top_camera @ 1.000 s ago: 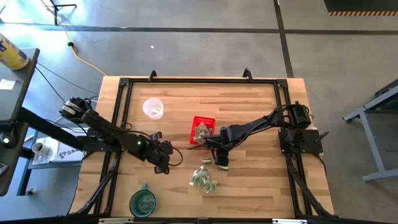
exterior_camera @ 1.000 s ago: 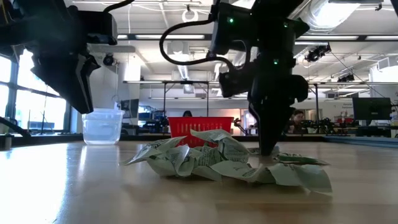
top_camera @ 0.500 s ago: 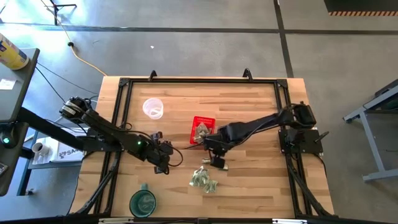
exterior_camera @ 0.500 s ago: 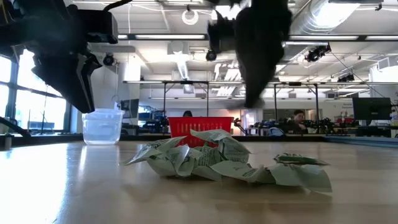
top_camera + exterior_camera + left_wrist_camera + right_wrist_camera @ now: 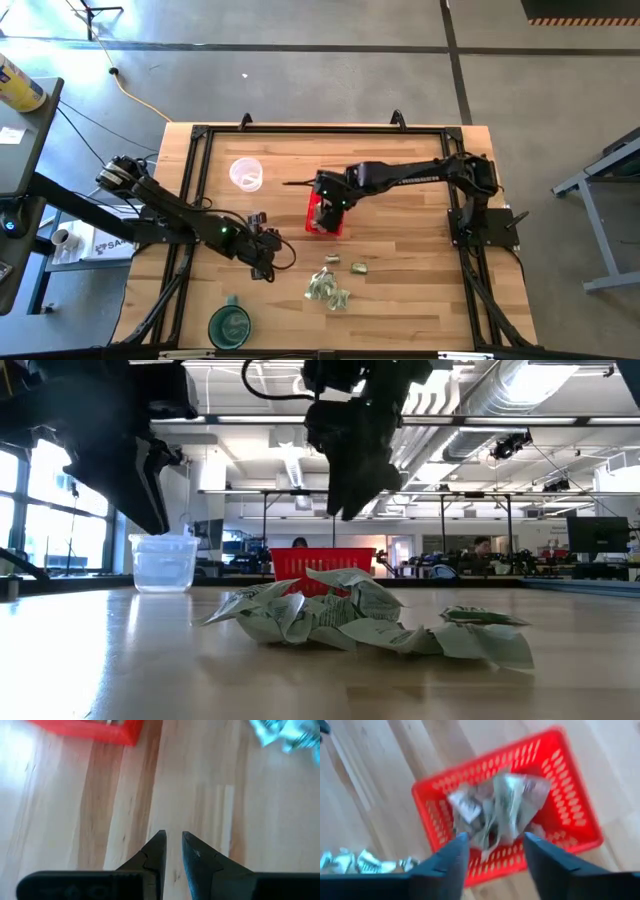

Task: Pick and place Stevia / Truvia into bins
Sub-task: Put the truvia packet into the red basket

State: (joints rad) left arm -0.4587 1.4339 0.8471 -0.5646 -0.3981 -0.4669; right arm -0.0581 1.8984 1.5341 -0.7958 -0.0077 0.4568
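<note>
- R gripper [image 5: 322,205] over the red basket [image 5: 336,226] near table centre, fingers apart w/ nothing between them; wrist view shows the basket right below.
- Basket holds several sachets [image 5: 495,810], crumpled, piled mid-basket.
- L gripper [image 5: 264,270] waits low over bare wood at abt 8 o'clock from the basket, well apart from it. Fingers [image 5: 155,852] nearly together, thin gap, nothing held.
- Left to do: loose pile of sachets [image 5: 327,288] on the table [image 5: 400,290] at abt 6 o'clock from the basket, plus two singles nearer it [image 5: 331,259] and [image 5: 359,267]. In low view the pile [image 5: 340,615] sits in front of the basket.
- Progress, my read: part done, some in the basket, a similar-looking lot on the table. Exact counts can't tell.
- Next prob: R arm goes to the pile at 6 o'clock for another pick.
- Clear cup [image 5: 245,174] at abt 10 o'clock, green cup [image 5: 230,325] at abt 7 o'clock; neither in play.
</note>
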